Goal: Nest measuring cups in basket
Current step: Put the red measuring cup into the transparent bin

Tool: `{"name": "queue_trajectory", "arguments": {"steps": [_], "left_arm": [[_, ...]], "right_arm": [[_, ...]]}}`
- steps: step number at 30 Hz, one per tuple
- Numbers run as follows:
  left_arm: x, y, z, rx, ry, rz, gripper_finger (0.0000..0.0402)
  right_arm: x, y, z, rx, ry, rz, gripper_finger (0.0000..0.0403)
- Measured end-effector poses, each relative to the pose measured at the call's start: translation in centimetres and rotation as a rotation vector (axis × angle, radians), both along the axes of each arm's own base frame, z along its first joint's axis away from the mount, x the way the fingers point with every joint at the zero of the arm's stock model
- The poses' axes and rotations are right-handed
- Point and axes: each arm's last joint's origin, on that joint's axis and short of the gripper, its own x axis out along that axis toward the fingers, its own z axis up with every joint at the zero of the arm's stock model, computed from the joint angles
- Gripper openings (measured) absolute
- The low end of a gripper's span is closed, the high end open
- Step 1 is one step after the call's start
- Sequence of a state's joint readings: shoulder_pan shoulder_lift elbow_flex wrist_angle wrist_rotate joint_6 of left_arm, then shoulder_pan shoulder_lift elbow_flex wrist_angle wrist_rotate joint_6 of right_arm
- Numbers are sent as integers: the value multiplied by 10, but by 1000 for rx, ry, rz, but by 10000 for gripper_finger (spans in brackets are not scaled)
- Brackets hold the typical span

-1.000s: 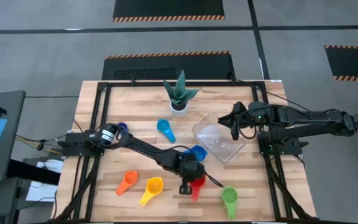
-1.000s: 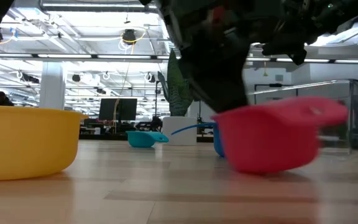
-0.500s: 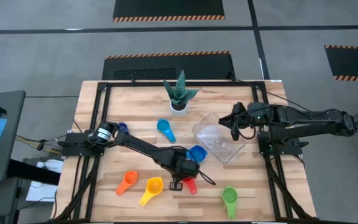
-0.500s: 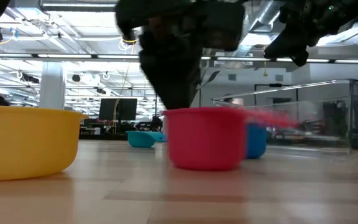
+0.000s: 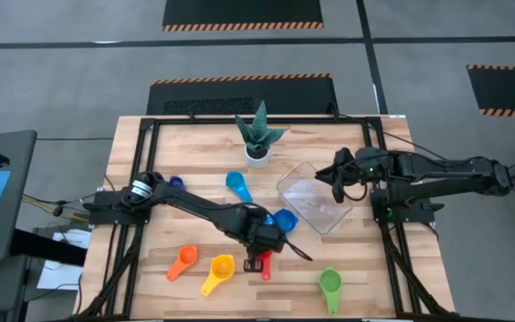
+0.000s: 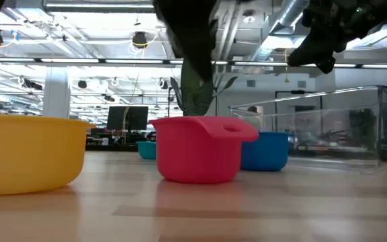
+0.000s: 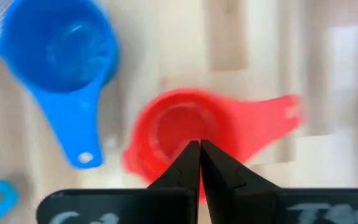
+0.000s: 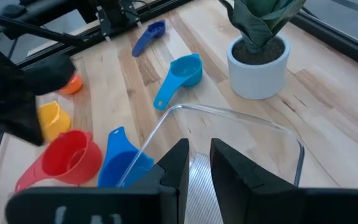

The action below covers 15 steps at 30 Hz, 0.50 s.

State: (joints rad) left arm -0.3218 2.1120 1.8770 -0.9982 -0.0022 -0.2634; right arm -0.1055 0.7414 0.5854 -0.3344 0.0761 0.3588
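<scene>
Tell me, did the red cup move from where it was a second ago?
Yes. In the high view the red cup has slid left, away from the green cup and closer to the yellow cup, pushed by the shut left pincer.

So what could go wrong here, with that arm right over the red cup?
The left claw is shut above the red cup rather than gripping it, so it may only shove the cup about. The blue cup sits close by and could get knocked. The right claw hovers at the clear basket, so the two arms might crowd each other there.
</scene>
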Motion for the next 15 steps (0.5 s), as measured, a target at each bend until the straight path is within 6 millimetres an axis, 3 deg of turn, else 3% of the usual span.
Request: {"name": "queue_trajectory", "arguments": {"steps": [15], "left_arm": [[-3,-6,-1,-8,11,-45,0]], "right_arm": [[0,0,0,0,2,0,92]]}}
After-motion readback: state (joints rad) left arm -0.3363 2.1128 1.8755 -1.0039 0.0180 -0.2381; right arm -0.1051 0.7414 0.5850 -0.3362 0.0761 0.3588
